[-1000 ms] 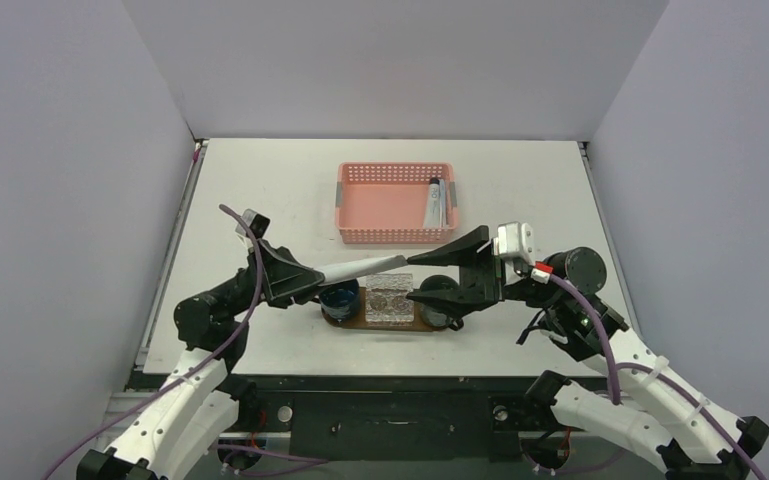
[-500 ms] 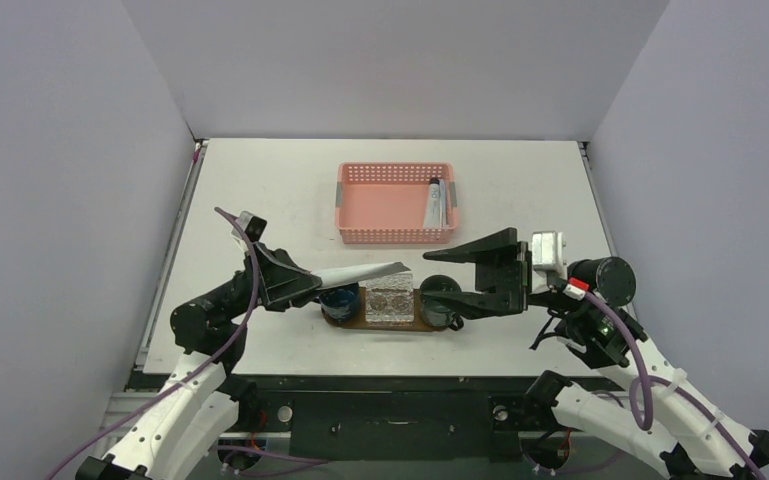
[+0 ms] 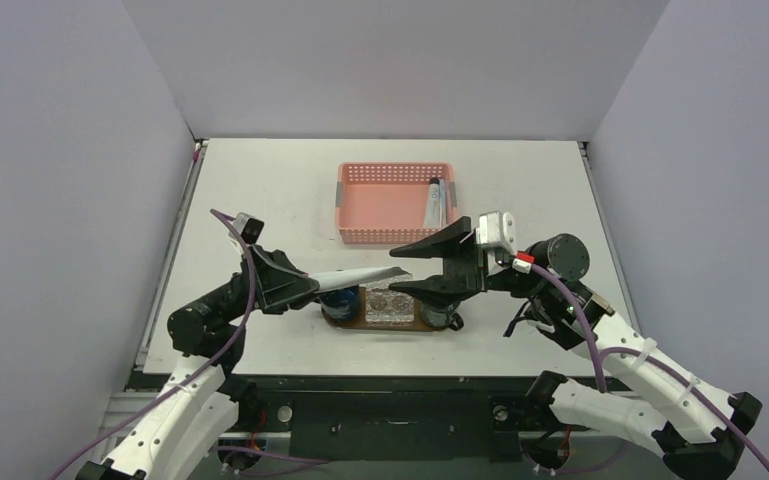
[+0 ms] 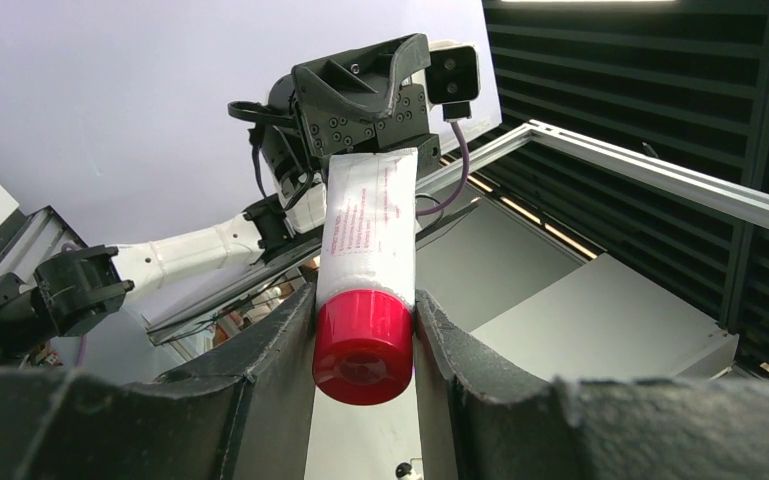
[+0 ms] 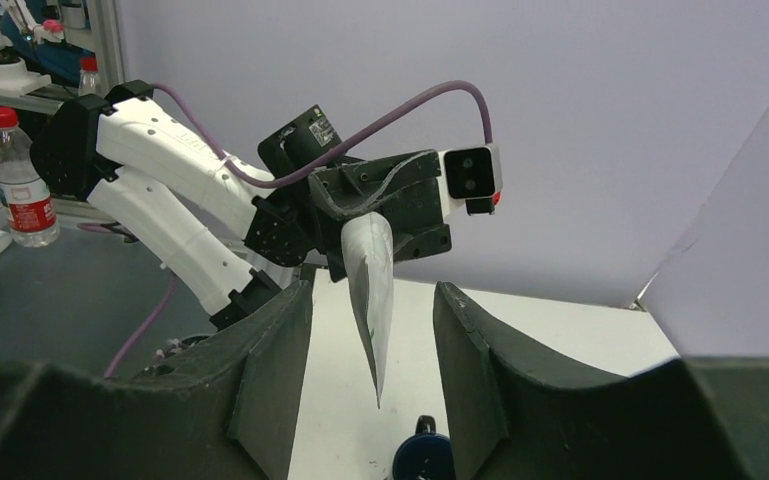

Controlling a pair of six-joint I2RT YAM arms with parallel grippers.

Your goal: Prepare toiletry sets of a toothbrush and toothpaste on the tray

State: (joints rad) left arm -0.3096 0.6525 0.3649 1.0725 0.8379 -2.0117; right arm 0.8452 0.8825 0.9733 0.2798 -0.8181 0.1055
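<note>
My left gripper (image 3: 305, 283) is shut on the red cap (image 4: 363, 345) of a white toothpaste tube (image 3: 360, 275), held level above the table and pointing right. My right gripper (image 3: 392, 271) is open, and its jaws stand on either side of the tube's flat end without touching it. In the right wrist view the tube (image 5: 370, 280) hangs between my fingers (image 5: 272, 370). The dark brown oval tray (image 3: 412, 326) lies below, holding a blue cup (image 3: 340, 298), a clear square holder (image 3: 390, 303) and a second dark cup (image 3: 441, 313). The left wrist view shows the left gripper (image 4: 365, 310) and tube (image 4: 372, 225).
A pink perforated basket (image 3: 352, 205) sits behind the tray, with a tube-like item (image 3: 436, 203) lying at its right end. Grey walls close in the table on three sides. The blue cup also shows in the right wrist view (image 5: 422, 458).
My right gripper drew back to the right, then came left again, so its open jaws now flank the tube's flat end. My left gripper, still holding the tube, stayed nearly in place.
</note>
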